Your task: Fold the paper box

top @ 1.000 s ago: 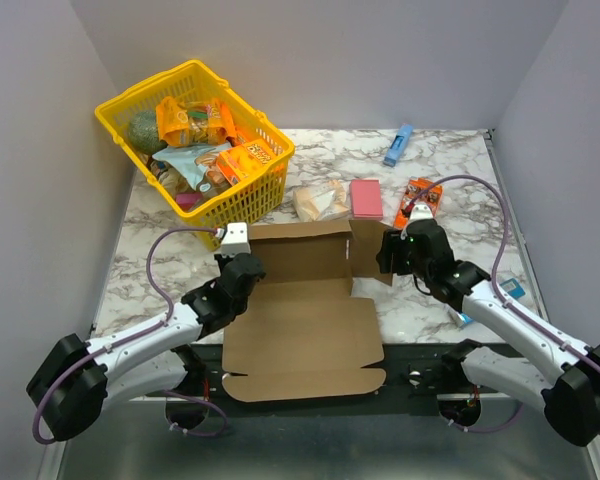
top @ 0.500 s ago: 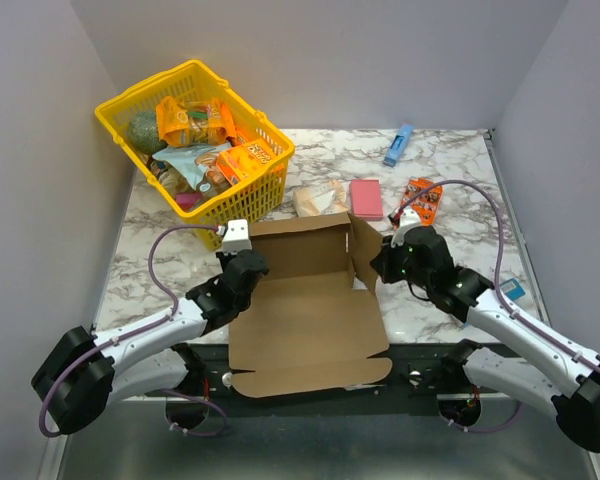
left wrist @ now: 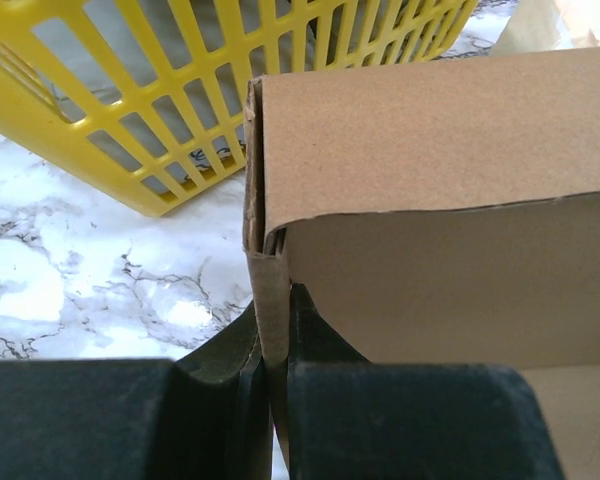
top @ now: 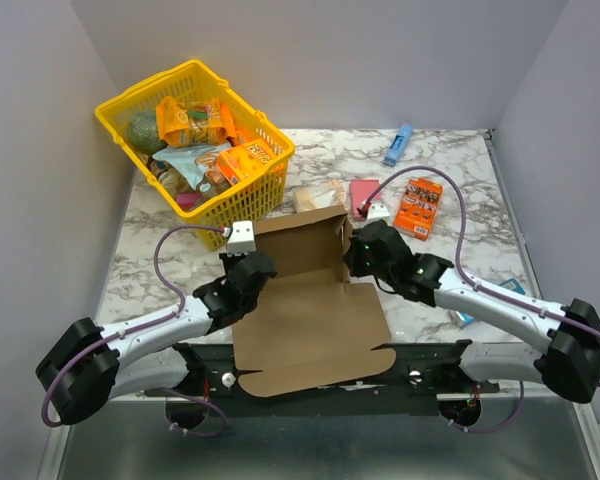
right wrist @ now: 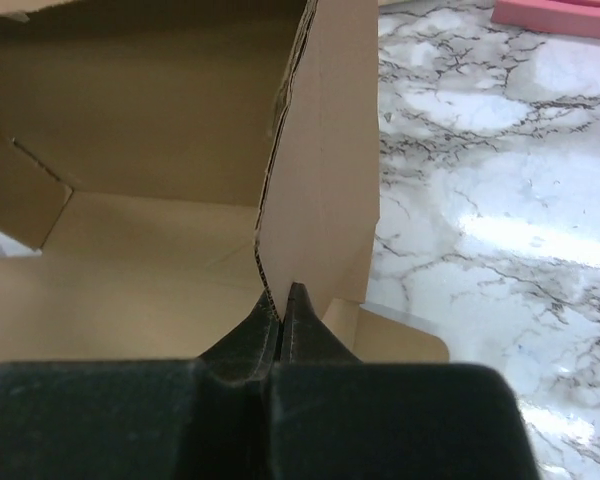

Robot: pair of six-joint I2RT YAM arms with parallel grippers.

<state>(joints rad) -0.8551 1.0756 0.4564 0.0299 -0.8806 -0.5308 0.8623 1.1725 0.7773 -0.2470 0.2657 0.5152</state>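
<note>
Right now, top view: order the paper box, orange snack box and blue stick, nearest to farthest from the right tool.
1. The paper box: right flap pinched in the right tool.
2. The orange snack box: behind it, to the right.
3. The blue stick: farthest, near the back wall.

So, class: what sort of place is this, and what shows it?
Probably a robotics test cell: plain grey walls box in a marble-patterned tabletop, two black-and-white robot arms grip a brown corrugated cardboard box, beside a yellow plastic shopping basket of snacks.
</note>
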